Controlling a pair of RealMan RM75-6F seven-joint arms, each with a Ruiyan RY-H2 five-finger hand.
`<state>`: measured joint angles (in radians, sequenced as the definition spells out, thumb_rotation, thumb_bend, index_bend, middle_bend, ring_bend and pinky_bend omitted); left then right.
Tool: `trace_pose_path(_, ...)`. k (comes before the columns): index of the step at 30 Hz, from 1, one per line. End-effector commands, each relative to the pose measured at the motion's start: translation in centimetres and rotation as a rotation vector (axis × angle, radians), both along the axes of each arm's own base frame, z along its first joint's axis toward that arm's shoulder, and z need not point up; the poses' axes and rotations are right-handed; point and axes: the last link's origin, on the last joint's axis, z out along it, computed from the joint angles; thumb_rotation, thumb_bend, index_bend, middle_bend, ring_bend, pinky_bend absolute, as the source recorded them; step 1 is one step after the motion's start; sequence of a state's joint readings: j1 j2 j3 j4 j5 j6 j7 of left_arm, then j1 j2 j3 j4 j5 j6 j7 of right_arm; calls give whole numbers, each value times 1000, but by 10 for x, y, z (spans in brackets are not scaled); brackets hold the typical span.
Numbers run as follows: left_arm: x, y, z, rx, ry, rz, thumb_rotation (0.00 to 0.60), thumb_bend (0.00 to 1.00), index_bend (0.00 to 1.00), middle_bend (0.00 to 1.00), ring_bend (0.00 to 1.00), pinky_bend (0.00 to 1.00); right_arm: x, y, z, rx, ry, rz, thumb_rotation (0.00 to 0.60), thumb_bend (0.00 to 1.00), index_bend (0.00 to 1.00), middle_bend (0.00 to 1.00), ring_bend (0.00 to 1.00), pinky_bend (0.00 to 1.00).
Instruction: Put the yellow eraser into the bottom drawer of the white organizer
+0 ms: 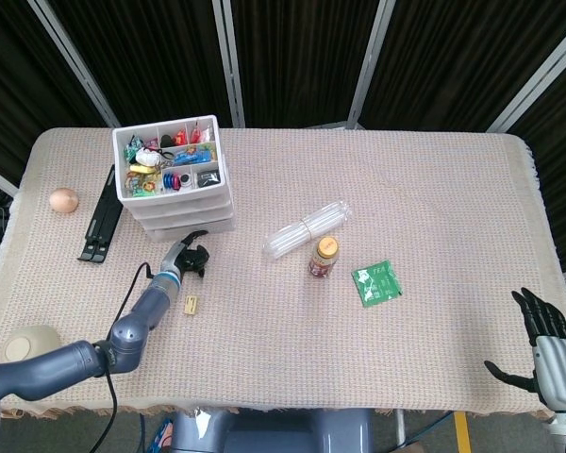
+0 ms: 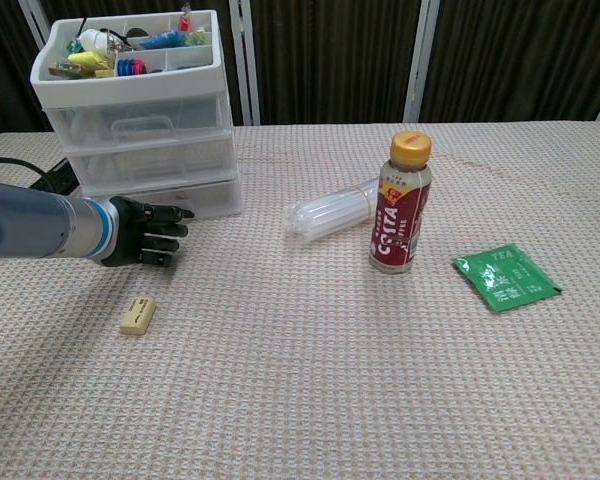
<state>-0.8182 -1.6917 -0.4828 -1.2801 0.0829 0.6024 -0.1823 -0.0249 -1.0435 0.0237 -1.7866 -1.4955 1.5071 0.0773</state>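
At the far left stands the white organizer (image 2: 140,130), its bottom drawer (image 2: 165,197) closed. Just near of it our left hand (image 2: 143,232) hovers empty, fingers extended toward the drawer front. The yellow eraser (image 2: 137,314) lies flat on the cloth, nearer than that hand. We judge it light, slightly rubbery and grippy; pinch its long sides. Far right, our right hand (image 1: 544,335) rests open, holding nothing.

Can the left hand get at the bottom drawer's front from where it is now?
Probably yes. The left hand sits just in front of the white organizer, level with the closed bottom drawer, with only bare cloth between. The yellow eraser lies nearer the camera, out of the way.
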Motion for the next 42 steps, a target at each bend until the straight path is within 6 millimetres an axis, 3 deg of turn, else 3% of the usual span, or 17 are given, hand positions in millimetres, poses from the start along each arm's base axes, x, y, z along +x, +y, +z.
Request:
trace_pose_path(1,-1,-4,1,-7,3,-8,600,839,234,926,881,724,0,0,0,0,0,1,600,36,11,0,0,0)
trace_pose_path(7,-2,-18,6,-22,-15,-24,600,838,235,926,880,724,1,1,0,-1,-1,3,600,34,11,0,0,0)
trace_pose_path(16,-16,-61,25,-66,-15,-79,600,838,193,916,876,721,2,1,0,1,-1,9,600,37,11,0,0,0)
trace_pose_path(27,-22,-91,39,-90,104,-258,600,839,159,913,869,718,2,1,0,-3,3,8,600,35,11,0,0,0)
trace_pose_path(34,-18,-91,58,45,488,-558,600,839,130,920,872,720,2,1,0,-3,3,10,600,36,11,0,0,0)
trace_pose_path(42,-17,-78,76,58,807,-666,600,842,113,941,887,730,2,1,-1,0,2,10,600,36,11,0,0,0)
